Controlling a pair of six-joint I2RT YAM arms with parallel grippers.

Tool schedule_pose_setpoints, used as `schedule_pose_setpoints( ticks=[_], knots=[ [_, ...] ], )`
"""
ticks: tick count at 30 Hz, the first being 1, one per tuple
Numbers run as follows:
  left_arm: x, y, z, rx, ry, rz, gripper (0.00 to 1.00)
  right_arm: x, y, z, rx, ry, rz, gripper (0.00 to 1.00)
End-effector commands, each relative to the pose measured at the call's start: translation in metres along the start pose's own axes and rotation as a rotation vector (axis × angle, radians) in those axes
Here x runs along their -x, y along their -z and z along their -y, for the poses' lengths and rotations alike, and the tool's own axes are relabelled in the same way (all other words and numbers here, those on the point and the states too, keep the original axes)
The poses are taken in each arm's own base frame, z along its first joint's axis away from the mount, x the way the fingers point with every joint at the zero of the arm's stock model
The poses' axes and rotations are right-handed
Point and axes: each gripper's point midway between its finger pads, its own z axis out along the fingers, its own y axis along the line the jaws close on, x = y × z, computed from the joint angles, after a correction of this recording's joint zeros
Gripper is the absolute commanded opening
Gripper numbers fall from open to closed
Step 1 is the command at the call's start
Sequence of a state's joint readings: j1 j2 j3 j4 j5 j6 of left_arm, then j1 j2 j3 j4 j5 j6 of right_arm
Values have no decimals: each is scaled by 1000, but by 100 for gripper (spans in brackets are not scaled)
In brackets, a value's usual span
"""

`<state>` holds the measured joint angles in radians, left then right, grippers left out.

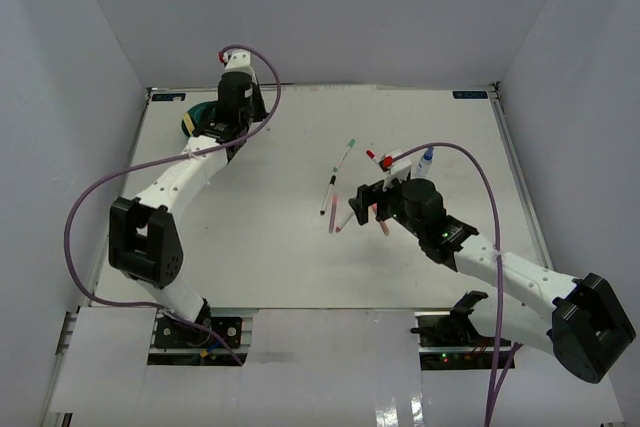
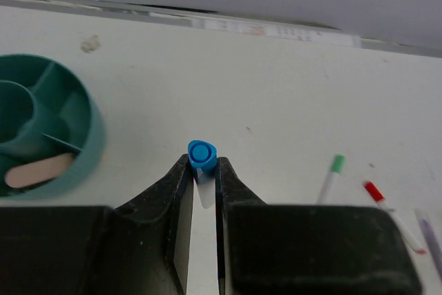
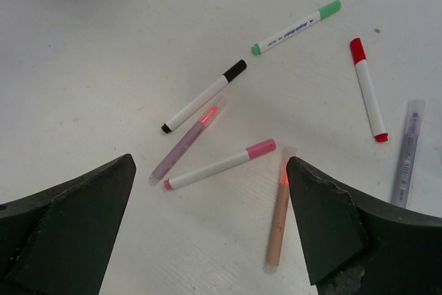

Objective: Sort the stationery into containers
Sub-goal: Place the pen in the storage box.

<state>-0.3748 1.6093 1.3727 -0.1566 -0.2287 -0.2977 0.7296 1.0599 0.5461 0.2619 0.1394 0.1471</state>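
White tabletop, white walls on three sides. Nearest, at about 3 o'clock from the table's middle, the right gripper (image 1: 368, 207) hangs over the loose pens with its jaws spread wide and empty. Between its fingers lie the pink marker (image 3: 221, 164) and a clear purple pen (image 3: 186, 144), whose low ends almost touch. An orange pen (image 3: 279, 219) lies just beside one finger. A clean pick probably means coming down across the pink marker's middle, clear of the purple pen. The black (image 3: 204, 97), green (image 3: 295, 27) and red (image 3: 367, 88) markers lie beyond, each apart.

Farther off, at 10 o'clock on the table, the left gripper (image 2: 202, 174) is clamped on the blue marker (image 2: 202, 152), whose cap shows above the fingertips. The organizer (image 2: 93, 136) sits at 9 o'clock from it, apart, with a pale piece (image 2: 38, 170) in its near compartment. The marker looks not yet over the rim. I judge the arm should shift toward 9 o'clock, centre over a compartment, and only then let go, low.
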Motion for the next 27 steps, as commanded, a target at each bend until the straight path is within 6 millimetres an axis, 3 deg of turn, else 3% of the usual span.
schedule_pose_setpoints(
  ticks=[1,4,5,6,9,15,20,27],
  knots=[
    [17,-30,-42,128,-113,20,0,-11,5,8,-42,22,-38,96],
    [45,-48,-59,167,-123,74,0,-19,8,13,-60,35,-71,97],
    [39,-60,-67,186,-146,57,0,-21,9,13,-61,37,-76,97],
    [55,-63,-75,207,-141,81,0,-21,10,15,-67,41,-75,97],
    [65,-77,-88,237,-138,87,0,-26,12,17,-72,47,-84,97],
    [86,-68,-106,278,-134,127,0,-35,10,19,-80,50,-109,97],
    [79,-74,-128,289,-130,95,0,-37,11,20,-83,49,-120,97],
    [48,-95,-150,292,-109,-8,1,-40,15,21,-92,41,-123,97]
  ],
)
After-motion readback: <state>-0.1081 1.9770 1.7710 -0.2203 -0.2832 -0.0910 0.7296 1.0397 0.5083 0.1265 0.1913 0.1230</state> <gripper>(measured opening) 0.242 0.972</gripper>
